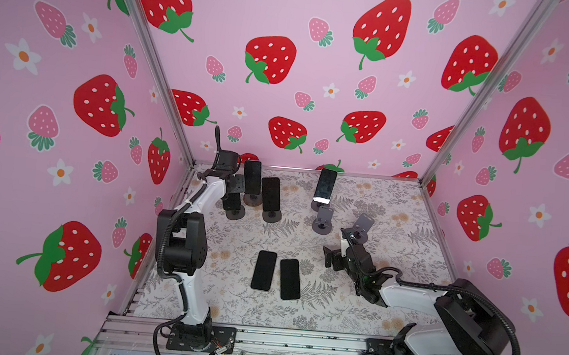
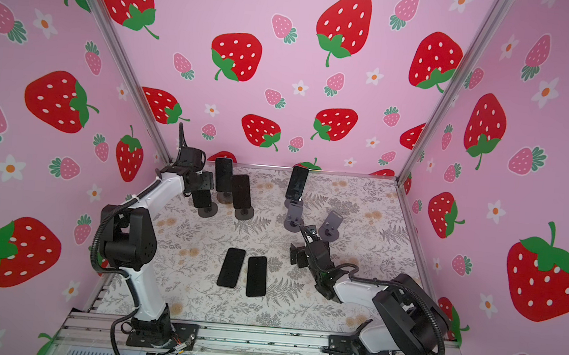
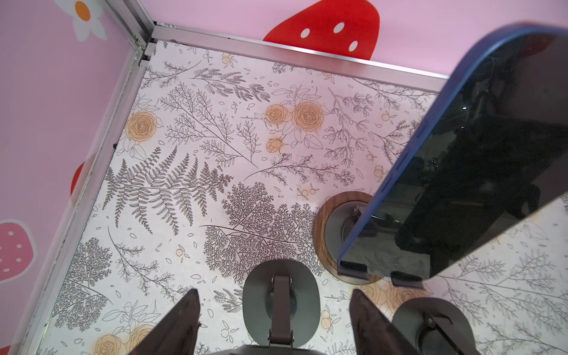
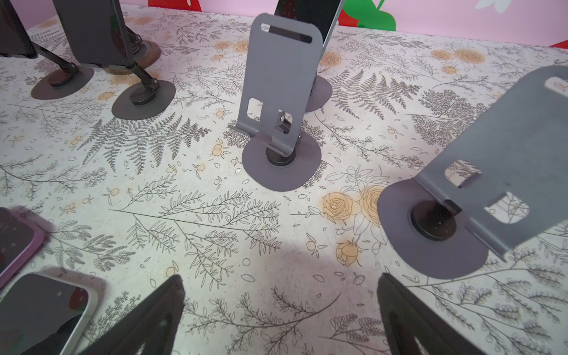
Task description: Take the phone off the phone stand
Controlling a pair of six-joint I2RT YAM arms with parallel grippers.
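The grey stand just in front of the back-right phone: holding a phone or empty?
Empty. The grey stand shows its bare plate, open slots and front lip, and no phone rests on it.

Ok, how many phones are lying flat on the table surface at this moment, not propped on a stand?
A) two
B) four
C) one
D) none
A: a phone and a second phone lie flat side by side, screens up, towards the front of the table.
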